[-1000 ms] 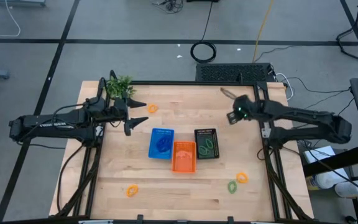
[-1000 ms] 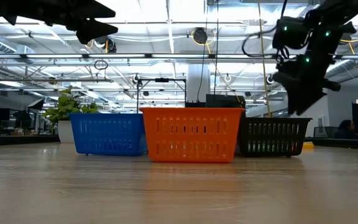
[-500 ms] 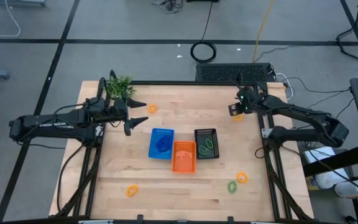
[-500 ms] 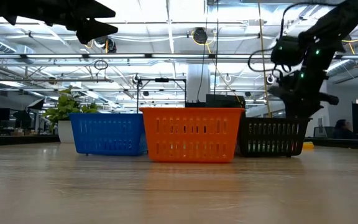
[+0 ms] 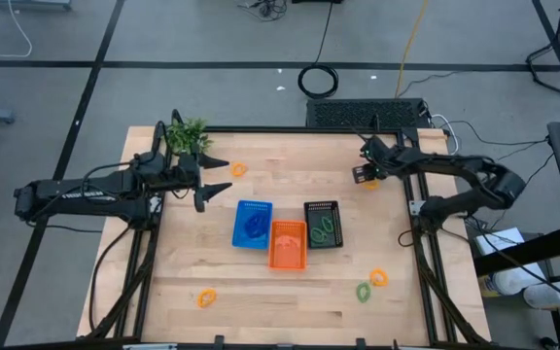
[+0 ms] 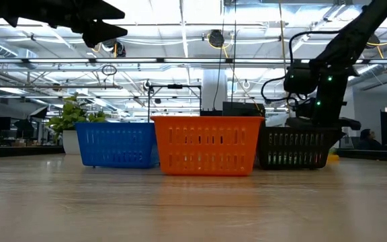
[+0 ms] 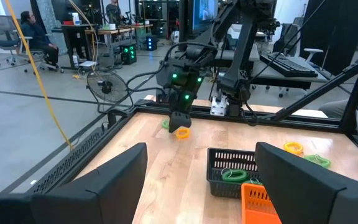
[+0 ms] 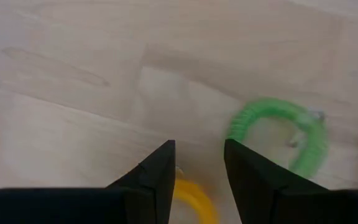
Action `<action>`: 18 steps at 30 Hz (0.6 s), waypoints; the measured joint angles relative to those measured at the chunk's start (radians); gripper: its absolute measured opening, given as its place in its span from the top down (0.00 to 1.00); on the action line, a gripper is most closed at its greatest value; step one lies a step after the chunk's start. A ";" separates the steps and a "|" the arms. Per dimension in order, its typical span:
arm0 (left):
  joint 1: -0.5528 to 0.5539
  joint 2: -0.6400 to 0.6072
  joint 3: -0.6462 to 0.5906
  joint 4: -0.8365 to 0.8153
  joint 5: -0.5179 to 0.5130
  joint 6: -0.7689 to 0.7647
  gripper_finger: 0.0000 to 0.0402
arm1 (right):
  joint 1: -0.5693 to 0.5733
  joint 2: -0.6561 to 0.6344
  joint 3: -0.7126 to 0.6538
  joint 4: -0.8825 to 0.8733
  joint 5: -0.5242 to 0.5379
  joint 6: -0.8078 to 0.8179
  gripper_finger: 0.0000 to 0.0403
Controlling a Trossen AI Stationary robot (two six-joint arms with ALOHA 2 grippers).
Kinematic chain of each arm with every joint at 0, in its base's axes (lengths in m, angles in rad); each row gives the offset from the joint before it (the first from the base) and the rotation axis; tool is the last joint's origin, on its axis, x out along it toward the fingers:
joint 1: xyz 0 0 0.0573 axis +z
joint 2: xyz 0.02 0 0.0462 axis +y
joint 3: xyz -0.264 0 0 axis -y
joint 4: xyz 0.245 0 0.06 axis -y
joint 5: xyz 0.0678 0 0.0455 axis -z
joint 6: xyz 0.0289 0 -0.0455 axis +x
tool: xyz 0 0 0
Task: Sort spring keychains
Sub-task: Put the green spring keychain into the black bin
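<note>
My right gripper (image 5: 364, 175) (image 8: 199, 171) is open and points down over the far right part of the table. An orange spring keychain (image 8: 194, 198) (image 7: 182, 132) lies on the wood just under the gap between its fingers, with a green keychain (image 8: 279, 138) beside it. Whether the fingers touch the orange one does not show. My left gripper (image 5: 205, 185) (image 7: 201, 147) waits wide open, held high over the far left part. Other keychains lie loose on the table: orange (image 5: 238, 168), orange (image 5: 206, 297), orange (image 5: 378, 277) and green (image 5: 363, 291).
Three small baskets stand together mid-table: blue (image 5: 253, 224) holding blue coils, orange (image 5: 288, 244), and black (image 5: 322, 224) holding green coils. A leafy plant sprig (image 5: 188, 134) sits at the far left corner. Bare wood lies along the near edge.
My right gripper has come down from about the baskets' height to close over the table near its far right corner. It has tipped to point down at the orange keychain.
</note>
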 joint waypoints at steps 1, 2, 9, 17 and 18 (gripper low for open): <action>0.000 0.000 0.000 0.000 0.000 0.000 0.23 | -0.002 0.013 0.001 0.008 -0.001 -0.002 0.68; 0.000 0.000 0.000 0.000 0.000 0.000 0.23 | -0.005 0.027 0.000 0.017 -0.002 0.000 0.68; 0.000 0.000 0.000 0.000 0.000 0.000 0.23 | -0.005 0.015 -0.003 0.026 -0.009 -0.010 0.68; 0.000 0.000 0.000 0.000 0.000 0.000 0.23 | -0.006 -0.082 -0.004 -0.001 0.026 -0.020 0.68; 0.000 0.000 0.000 0.000 0.000 0.000 0.23 | -0.006 -0.088 -0.004 -0.006 0.029 -0.018 0.68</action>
